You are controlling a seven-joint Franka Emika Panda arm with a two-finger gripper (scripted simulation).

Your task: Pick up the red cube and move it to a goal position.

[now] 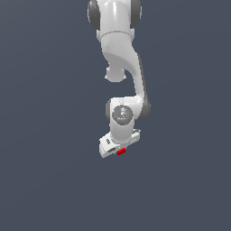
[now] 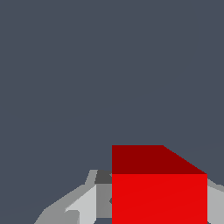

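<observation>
The red cube (image 1: 121, 152) is tiny and bright red and sits right under the white hand of my arm, partly hidden by it. My gripper (image 1: 120, 152) is at the cube. In the wrist view the red cube (image 2: 159, 192) fills the space between my two grey fingers (image 2: 83, 203), which press against its sides. The gripper is shut on the cube. I cannot tell from the exterior view whether the cube is touching the floor or is lifted off it. No goal marker is visible.
A plain dark grey-blue surface (image 1: 54, 180) fills both views. My white arm (image 1: 122, 58) reaches down from the top of the exterior view.
</observation>
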